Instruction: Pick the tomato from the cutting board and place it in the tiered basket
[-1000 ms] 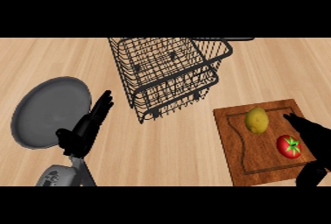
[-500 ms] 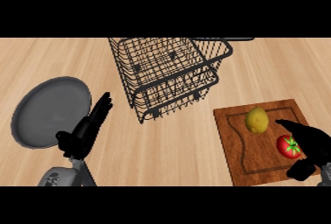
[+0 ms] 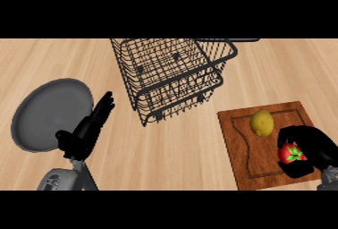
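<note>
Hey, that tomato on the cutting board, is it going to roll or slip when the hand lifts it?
The tomato looks round and smooth, so it would probably roll if nudged on the flat cutting board. Its glossy skin may be a bit slippery. With the right hand curled round it from both sides, it seems less likely to escape.

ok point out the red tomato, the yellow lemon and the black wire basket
red tomato [image 3: 291,153], head view, its visible red skin between the fingers
yellow lemon [image 3: 261,122], head view, middle of the fruit
black wire basket [image 3: 173,79], head view, front wire wall
</note>
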Motion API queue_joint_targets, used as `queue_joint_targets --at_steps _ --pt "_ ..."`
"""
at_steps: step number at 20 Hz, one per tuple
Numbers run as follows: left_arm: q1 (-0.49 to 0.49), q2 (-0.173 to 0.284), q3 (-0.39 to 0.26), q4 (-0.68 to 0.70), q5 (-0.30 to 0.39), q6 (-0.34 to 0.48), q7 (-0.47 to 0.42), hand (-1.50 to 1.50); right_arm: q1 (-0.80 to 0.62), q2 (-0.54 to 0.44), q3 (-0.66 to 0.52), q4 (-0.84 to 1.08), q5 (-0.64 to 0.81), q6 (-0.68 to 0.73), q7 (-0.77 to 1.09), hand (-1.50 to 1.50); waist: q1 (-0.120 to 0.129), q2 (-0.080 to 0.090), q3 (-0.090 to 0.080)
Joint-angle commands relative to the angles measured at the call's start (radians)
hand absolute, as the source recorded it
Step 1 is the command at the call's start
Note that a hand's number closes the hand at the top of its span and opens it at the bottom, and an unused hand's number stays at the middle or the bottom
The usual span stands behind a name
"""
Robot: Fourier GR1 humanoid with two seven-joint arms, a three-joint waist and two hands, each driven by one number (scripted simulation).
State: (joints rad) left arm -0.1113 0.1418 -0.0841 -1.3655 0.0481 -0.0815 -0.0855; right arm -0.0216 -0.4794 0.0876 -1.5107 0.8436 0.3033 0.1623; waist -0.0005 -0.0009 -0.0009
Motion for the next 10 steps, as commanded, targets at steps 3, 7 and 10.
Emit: queue_joint_targets --at_steps 3,7,10 --pt "-0.071 -0.022 0.046 0.146 -0.026 -0.018 -0.071 0.0 -0.003 0.026 -0.035 -0.038 0.043 0.02 -0.03 1.5 -0.003 0.001 0.001" --pt "0.009 0.016 0.043 0.028 -0.017 -0.001 -0.024 0.0 0.136 0.255 -0.011 -0.15 0.151 -0.107 0.422 1.5 -0.053 -0.017 -0.004" --pt "0.048 0.018 0.06 0.043 -0.011 0.012 -0.028 0.0 0.209 0.339 -0.089 -0.164 0.18 -0.182 0.599 1.5 -0.121 -0.032 -0.01"
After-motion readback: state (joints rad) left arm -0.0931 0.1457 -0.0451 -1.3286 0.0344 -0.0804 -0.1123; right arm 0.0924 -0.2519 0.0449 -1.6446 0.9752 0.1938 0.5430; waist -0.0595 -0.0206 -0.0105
